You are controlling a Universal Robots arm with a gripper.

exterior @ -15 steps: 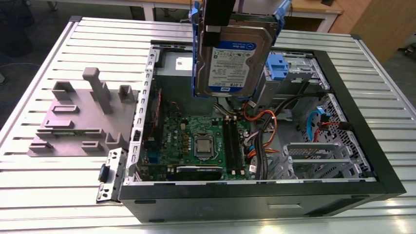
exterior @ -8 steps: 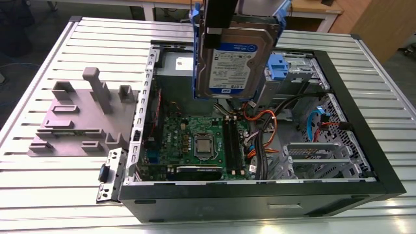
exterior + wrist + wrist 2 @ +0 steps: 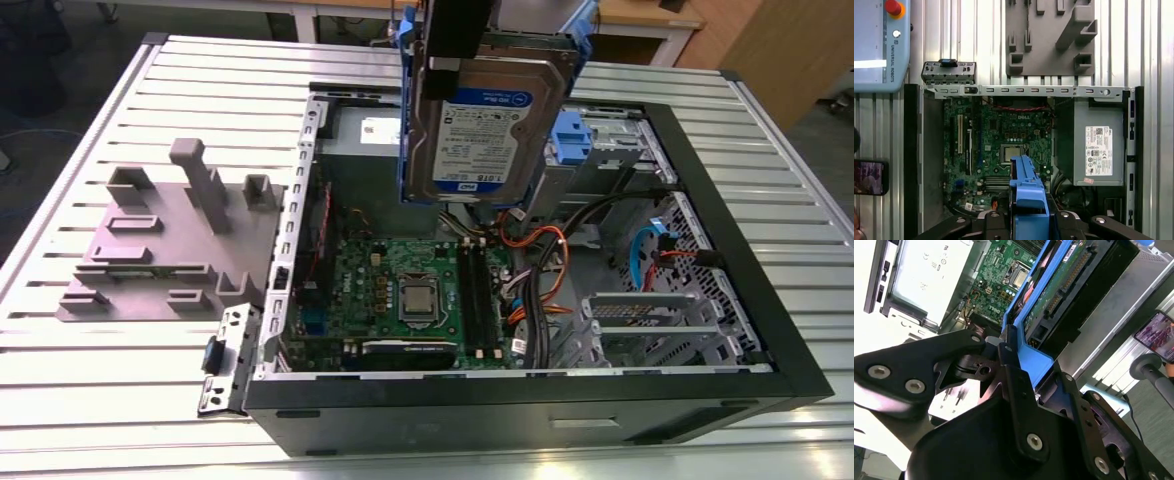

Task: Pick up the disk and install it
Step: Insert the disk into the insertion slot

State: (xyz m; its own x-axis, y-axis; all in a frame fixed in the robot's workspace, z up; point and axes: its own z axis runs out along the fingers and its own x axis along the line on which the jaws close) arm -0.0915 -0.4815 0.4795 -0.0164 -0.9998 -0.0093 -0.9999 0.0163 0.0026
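Observation:
The disk (image 3: 487, 130), a silver-grey hard drive with a white-and-blue label in a blue carrier, hangs on edge above the open computer case (image 3: 747, 300). It is over the back middle of the case in the exterior view. My gripper (image 3: 458, 35) holds it from above, shut on the top end of the carrier. In the second wrist view the black fingers (image 3: 1009, 365) clamp the blue carrier (image 3: 1036, 362), with the drive's circuit board side running away from them. The first wrist view looks down past the blue carrier (image 3: 1028, 192) onto the motherboard (image 3: 999, 145).
Inside the case are the motherboard (image 3: 400, 290), orange and black cables (image 3: 541, 260), a grey power-supply box (image 3: 1099, 145) and a drive bay with blue tabs (image 3: 571, 135). A grey moulded fixture (image 3: 160, 230) lies on the slatted table at the exterior view's left. A teach pendant (image 3: 879, 45) lies beside the case.

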